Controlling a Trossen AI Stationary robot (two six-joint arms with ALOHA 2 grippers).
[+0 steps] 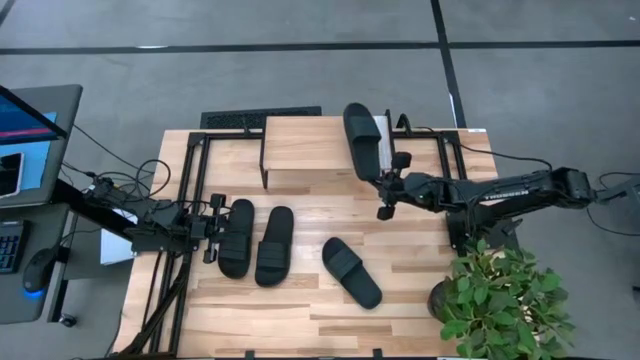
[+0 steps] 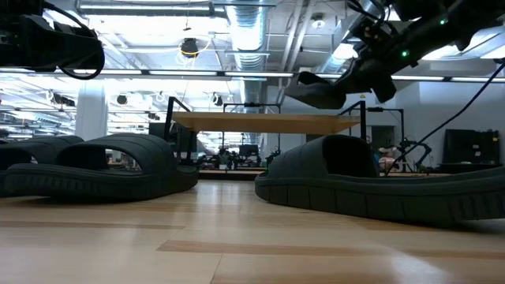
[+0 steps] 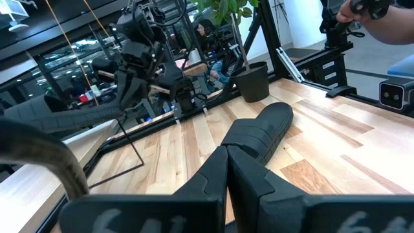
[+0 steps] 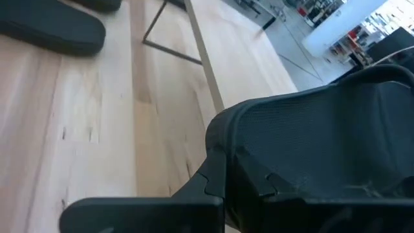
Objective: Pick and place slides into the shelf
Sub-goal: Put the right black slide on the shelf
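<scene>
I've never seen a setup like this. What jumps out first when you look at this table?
A black slide hangs in the air over the right end of the small wooden shelf, pinched by the right gripper. Three more slides lie on the table in front of the shelf, two side by side by the left gripper and one alone at a slant. A potted plant stands at the right corner.

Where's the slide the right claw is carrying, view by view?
High view: the matte black slide sandal lies over the right end of the light wood shelf, at the right claw.
Low view: upper right, above the shelf top.
Left wrist view: can't tell.
Right wrist view: fills the right half.
Shared landmark: the shelf.
</scene>
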